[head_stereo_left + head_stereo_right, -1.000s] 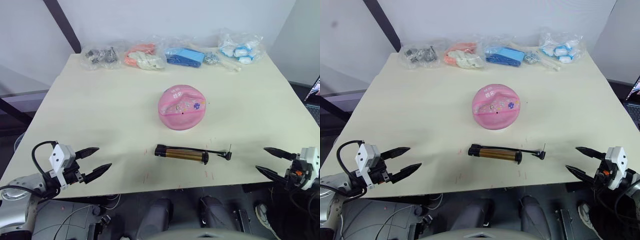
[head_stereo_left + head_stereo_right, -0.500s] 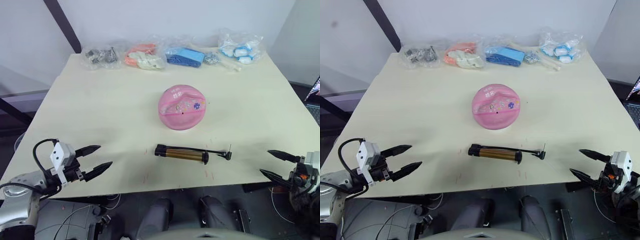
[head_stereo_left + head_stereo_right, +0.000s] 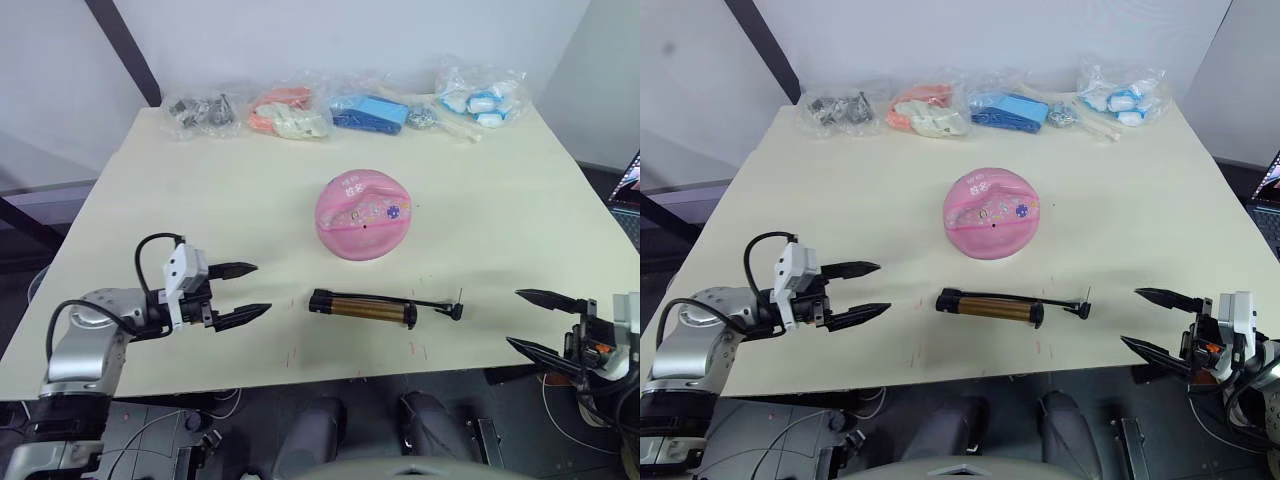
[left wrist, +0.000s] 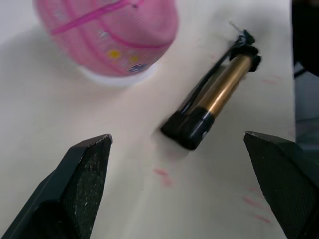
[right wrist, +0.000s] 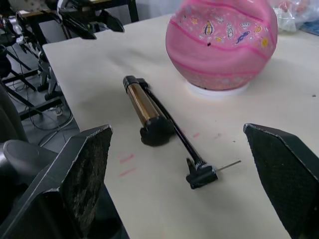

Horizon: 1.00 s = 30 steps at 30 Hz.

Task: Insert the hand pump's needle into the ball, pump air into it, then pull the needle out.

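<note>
The pink ball point(image 3: 364, 215) rests on a small white ring near the table's middle, with its dark valve hole facing the front. In front of it the bronze hand pump point(image 3: 362, 307) lies flat, black hose along its side. The needle point(image 5: 229, 165) sticks out from the black fitting point(image 5: 199, 175) at the pump's right end. My left gripper point(image 3: 262, 288) hovers open just left of the pump's black end cap point(image 4: 187, 130), with nothing between its fingers. My right gripper point(image 3: 514, 318) is open at the table's front right edge, a short way right of the needle.
Several clear plastic bags line the table's back edge: dark parts point(image 3: 205, 110), orange and white pieces point(image 3: 290, 112), blue pieces point(image 3: 370, 110), and white-blue pieces point(image 3: 480, 95). Small red marks point(image 3: 292, 353) dot the table near its front edge.
My left gripper has moved right and in over the table, close to the pump's left end. The right gripper has shifted slightly left towards the needle. Ball and pump have not moved.
</note>
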Motion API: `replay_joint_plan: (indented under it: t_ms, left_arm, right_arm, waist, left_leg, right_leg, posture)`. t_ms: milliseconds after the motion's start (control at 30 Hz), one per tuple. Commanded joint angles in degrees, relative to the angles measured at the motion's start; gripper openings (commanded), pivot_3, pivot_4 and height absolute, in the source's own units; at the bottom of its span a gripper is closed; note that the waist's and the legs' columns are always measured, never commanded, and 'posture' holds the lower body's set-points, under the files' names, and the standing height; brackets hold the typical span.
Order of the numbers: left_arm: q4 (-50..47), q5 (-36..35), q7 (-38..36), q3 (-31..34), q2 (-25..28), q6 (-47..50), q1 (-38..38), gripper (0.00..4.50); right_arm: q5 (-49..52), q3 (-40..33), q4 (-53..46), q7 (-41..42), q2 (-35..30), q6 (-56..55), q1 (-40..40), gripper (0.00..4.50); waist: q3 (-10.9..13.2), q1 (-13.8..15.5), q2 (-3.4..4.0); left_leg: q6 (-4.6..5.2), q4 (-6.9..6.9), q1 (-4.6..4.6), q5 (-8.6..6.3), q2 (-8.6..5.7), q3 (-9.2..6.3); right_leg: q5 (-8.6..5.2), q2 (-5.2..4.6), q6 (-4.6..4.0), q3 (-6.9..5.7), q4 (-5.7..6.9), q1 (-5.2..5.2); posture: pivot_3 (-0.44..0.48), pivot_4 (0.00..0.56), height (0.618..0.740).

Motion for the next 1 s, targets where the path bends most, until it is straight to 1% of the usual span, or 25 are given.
replay_joint_plan:
  t_ms: [33, 133, 267, 500, 733, 867, 1000]
  left_arm:
    - [-2.6, 1.3, -0.5, -3.6, 0.1, 2.1, -3.7, 4.5]
    - [-2.4, 2.7, -0.6, -7.0, -0.6, 3.8, -7.4, 4.5]
    - [-1.1, 3.6, -1.2, -9.6, -1.9, 4.9, -11.2, 4.5]
    - [1.9, 4.6, -3.7, -11.6, -2.8, 3.2, -13.4, 4.5]
    - [2.8, 6.3, -3.4, -13.7, -4.9, 4.0, -16.1, 4.5]
    - [3.5, 10.7, -2.0, -17.8, -6.1, 5.3, -20.8, 4.5]
    - [4.4, 12.8, -1.7, -21.0, -8.6, 6.2, -23.8, 4.5]
  right_arm:
    - [0.8, -0.4, -3.6, -0.6, 0.5, 0.5, 0.8, 4.42]
    - [1.1, -0.5, -5.3, -1.2, 0.7, 1.0, 1.8, 4.42]
    - [1.0, -0.7, -6.9, -2.0, 1.1, 1.3, 2.4, 4.42]
    - [0.8, -0.9, -9.2, -3.6, 1.4, 1.5, 4.2, 4.42]
    - [1.3, -0.9, -10.9, -3.7, 1.3, 2.1, 5.3, 4.42]
    - [1.7, -0.7, -12.4, -4.3, 1.4, 2.7, 5.3, 4.42]
    - [1.9, -0.8, -13.6, -5.4, 2.3, 2.5, 5.9, 4.42]
  waist:
    - [0.0, 0.0, 0.0]
    - [0.0, 0.5, -0.03]
    - [0.0, 0.4, -0.04]
    - [0.1, 0.2, -0.07]
    - [0.1, 0.5, -0.14]
    - [0.1, 0.6, -0.17]
    - [0.1, 0.9, -0.17]
  left_leg:
    - [0.0, 0.0, 0.0, 0.0, 0.0, 0.0]
    - [0.0, 0.05, -0.03, 0.01, -0.01, -0.05]
    - [0.0, 0.06, -0.02, 0.01, -0.02, -0.04]
    - [0.0, 0.03, -0.03, 0.01, -0.02, -0.02]
    - [0.01, 0.08, -0.03, 0.01, -0.02, -0.02]
    - [0.01, 0.08, -0.05, 0.01, -0.03, -0.03]
    - [0.01, 0.11, -0.04, 0.01, -0.04, -0.02]
  right_leg:
    - [0.0, 0.0, 0.0, -0.01, 0.0, 0.0]
    - [0.01, 0.0, 0.02, -0.08, 0.02, 0.01]
    - [0.01, 0.02, 0.03, -0.06, 0.02, 0.02]
    - [0.0, 0.02, 0.01, -0.04, 0.01, -0.01]
    - [0.0, 0.03, 0.03, -0.06, 0.03, 0.01]
    - [0.01, 0.04, 0.03, -0.07, 0.02, 0.01]
    - [0.01, 0.06, 0.04, -0.07, 0.03, 0.02]
  posture:
    - [0.0, 0.15, 0.74]
    - [0.0, 0.15, 0.74]
    - [0.0, 0.15, 0.74]
    - [0.0, 0.15, 0.74]
    - [0.0, 0.15, 0.74]
    - [0.0, 0.15, 0.74]
    - [0.0, 0.15, 0.74]
